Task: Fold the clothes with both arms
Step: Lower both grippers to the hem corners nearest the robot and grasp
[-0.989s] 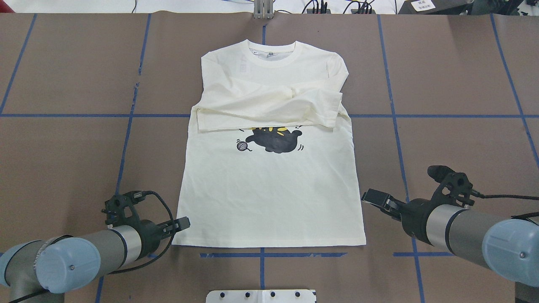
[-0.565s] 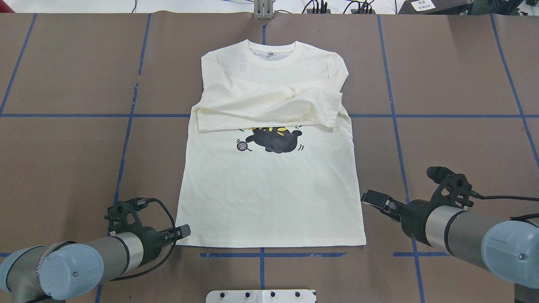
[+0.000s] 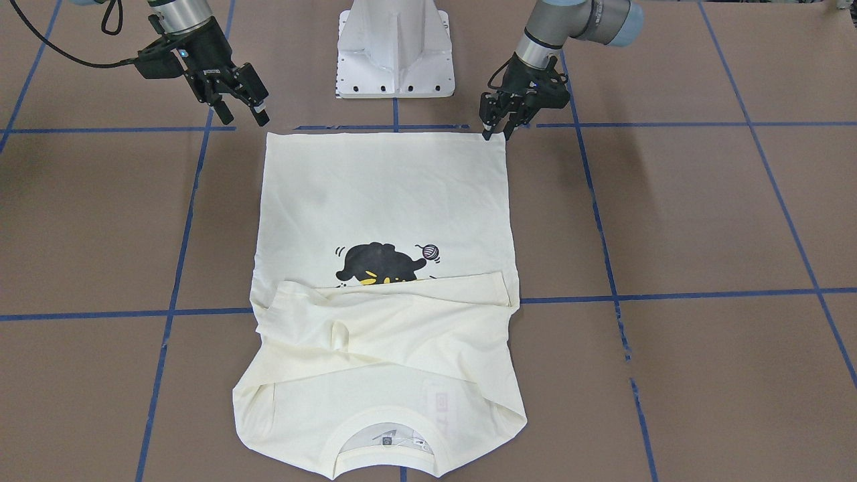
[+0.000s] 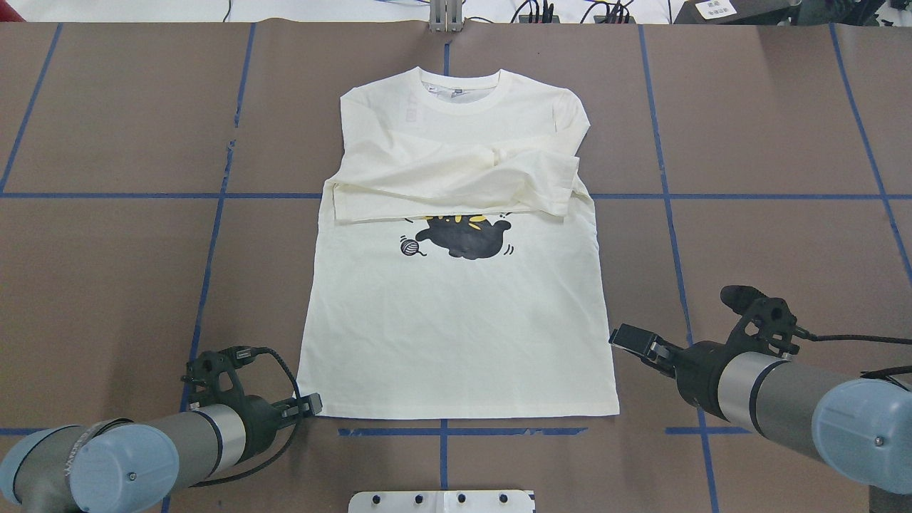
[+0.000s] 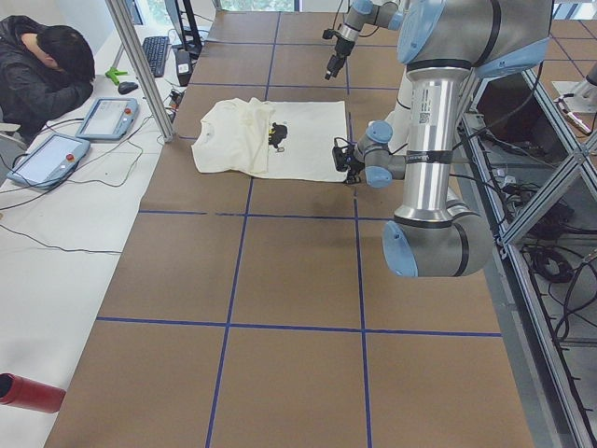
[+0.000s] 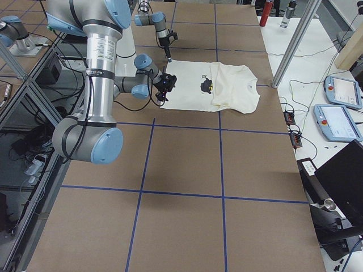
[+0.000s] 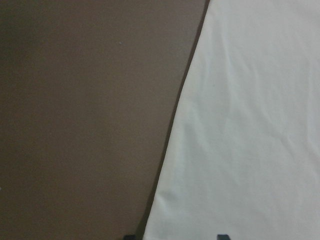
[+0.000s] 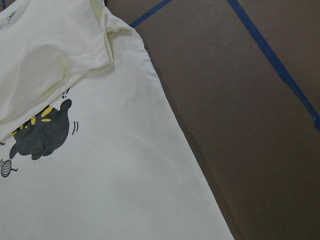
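Observation:
The cream long-sleeved T-shirt lies flat and front up on the brown table, collar at the far side. Both sleeves are folded across the chest, just above the black cat print. My left gripper is low at the shirt's near left hem corner, open; in the left wrist view its fingertips straddle the shirt's side edge. In the front view it is at that corner. My right gripper is open and empty, raised beside the shirt's right edge, short of the hem corner.
The white pedestal base stands at the near table edge between the arms. Blue tape lines grid the table. Cables run along the far edge. An operator sits beyond it with tablets.
My left gripper has moved toward the robot's side and down to the shirt's near left hem corner. The right gripper has barely shifted. The shirt has not moved.

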Action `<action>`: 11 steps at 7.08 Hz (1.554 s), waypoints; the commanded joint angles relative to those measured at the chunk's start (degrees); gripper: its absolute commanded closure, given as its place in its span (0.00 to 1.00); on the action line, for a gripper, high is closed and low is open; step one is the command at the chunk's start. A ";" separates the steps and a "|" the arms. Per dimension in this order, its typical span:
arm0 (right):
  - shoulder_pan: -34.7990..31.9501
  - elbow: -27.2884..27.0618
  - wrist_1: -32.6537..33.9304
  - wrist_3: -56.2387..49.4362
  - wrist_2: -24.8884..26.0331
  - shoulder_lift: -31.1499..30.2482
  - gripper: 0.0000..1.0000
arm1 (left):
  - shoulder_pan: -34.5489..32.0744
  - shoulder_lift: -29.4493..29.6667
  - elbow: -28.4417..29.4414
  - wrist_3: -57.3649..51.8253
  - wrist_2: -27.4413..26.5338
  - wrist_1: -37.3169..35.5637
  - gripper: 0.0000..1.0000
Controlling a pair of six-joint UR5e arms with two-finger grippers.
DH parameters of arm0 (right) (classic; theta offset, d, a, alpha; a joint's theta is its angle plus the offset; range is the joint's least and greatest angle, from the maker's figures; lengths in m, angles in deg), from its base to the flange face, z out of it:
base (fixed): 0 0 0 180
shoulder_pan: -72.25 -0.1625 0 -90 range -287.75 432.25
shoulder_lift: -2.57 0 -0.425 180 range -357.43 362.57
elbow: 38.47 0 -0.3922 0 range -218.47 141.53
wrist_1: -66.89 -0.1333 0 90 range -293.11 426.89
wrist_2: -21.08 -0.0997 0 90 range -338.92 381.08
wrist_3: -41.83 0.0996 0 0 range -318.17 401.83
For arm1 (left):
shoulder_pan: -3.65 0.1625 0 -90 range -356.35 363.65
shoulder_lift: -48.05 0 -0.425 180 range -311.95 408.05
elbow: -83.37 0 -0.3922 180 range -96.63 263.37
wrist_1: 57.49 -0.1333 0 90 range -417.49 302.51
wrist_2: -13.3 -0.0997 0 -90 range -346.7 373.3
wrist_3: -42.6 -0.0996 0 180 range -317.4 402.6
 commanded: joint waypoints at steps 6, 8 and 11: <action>3.00 0.00 0.87 5.90 0.26 -0.26 0.17 | -0.01 0.08 -2.39 0.27 -0.33 0.00 1.00; 5.72 0.35 4.82 9.36 2.71 0.00 0.20 | -0.01 0.53 -2.65 0.28 -0.51 0.09 1.00; 7.58 6.20 9.66 11.04 4.83 6.29 0.18 | -0.09 0.01 -4.14 0.28 -3.41 0.09 1.00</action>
